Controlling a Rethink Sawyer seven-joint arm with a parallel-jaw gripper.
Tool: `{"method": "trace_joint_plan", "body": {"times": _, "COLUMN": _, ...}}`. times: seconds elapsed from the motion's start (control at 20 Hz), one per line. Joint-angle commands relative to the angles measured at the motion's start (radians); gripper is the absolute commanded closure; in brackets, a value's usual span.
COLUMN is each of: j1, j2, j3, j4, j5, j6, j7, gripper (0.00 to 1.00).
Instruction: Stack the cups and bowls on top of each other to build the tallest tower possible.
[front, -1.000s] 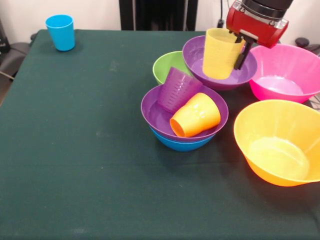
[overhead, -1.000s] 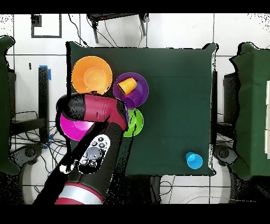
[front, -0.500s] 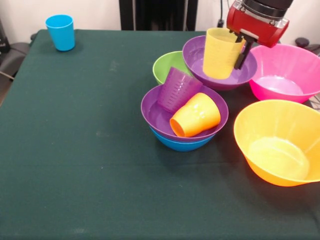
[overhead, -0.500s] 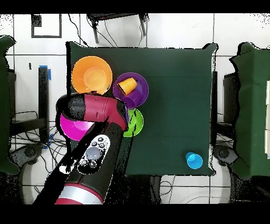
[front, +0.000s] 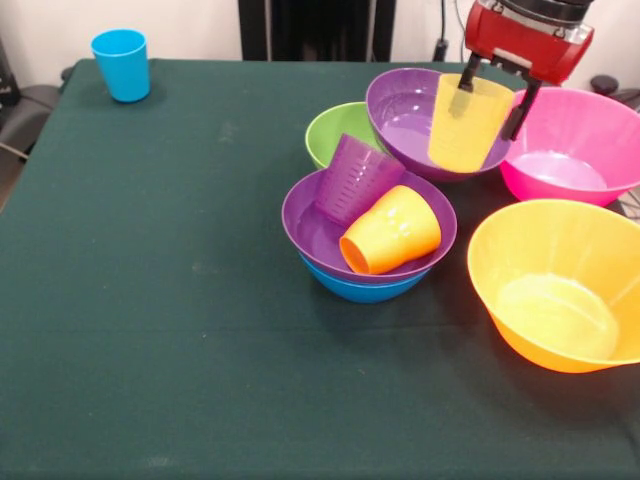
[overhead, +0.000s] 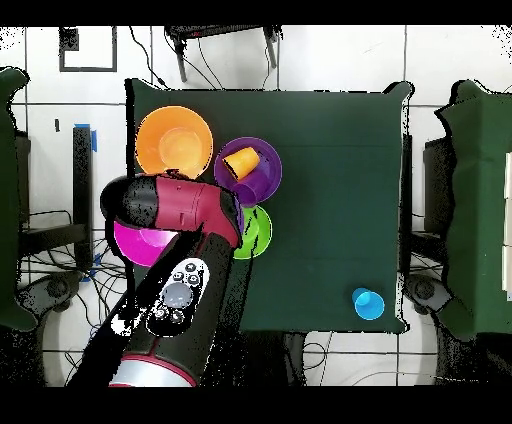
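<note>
The gripper (front: 490, 92) hangs from the red arm (overhead: 170, 205) at the far right of the counter (front: 150, 300), its two dark fingers (front: 466, 73) spread just wide enough to clasp the yellow cup (front: 467, 122) by its rim, one finger on each side. The cup sits upright, its base low inside the rear purple bowl (front: 405, 115) (whether it touches the bowl's floor I cannot tell). Just beside that bowl, to its right in the front view, stands the pink bowl (front: 570, 145), and on its other side the green bowl (front: 335, 130), partly tucked under it. Nearer the camera sits the tower (front: 365, 245): a blue bowl (front: 365, 288) lowest with a second purple bowl (front: 310, 230) nested in it, holding a purple cup (front: 355, 178) tilted against the rim and an orange cup (front: 392, 230) lying on its side. The large orange bowl (front: 560, 285) stands alone by the right edge. A blue cup (front: 121, 64) is well apart at the far left corner. From overhead, the arm covers the rear purple bowl and part of the pink one. No writing can be read.
</note>
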Motion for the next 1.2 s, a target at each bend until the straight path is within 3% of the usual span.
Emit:
{"method": "trace_joint_plan", "body": {"times": 0.05, "j1": -0.026, "j2": -0.009, "j3": 0.13, "j4": 0.059, "j5": 0.018, "j6": -0.055, "j7": 0.129, "gripper": 0.0}}
{"method": "trace_joint_plan", "body": {"times": 0.8, "j1": -0.068, "j2": -0.05, "j3": 0.156, "j4": 0.111, "j5": -0.016, "j6": -0.11, "j7": 0.082, "gripper": 0.0}}
{"method": "trace_joint_plan", "body": {"times": 1.2, "j1": -0.149, "j2": -0.187, "j3": 0.222, "j4": 0.226, "j5": -0.036, "j6": -0.127, "j7": -0.001, "gripper": 0.0}}
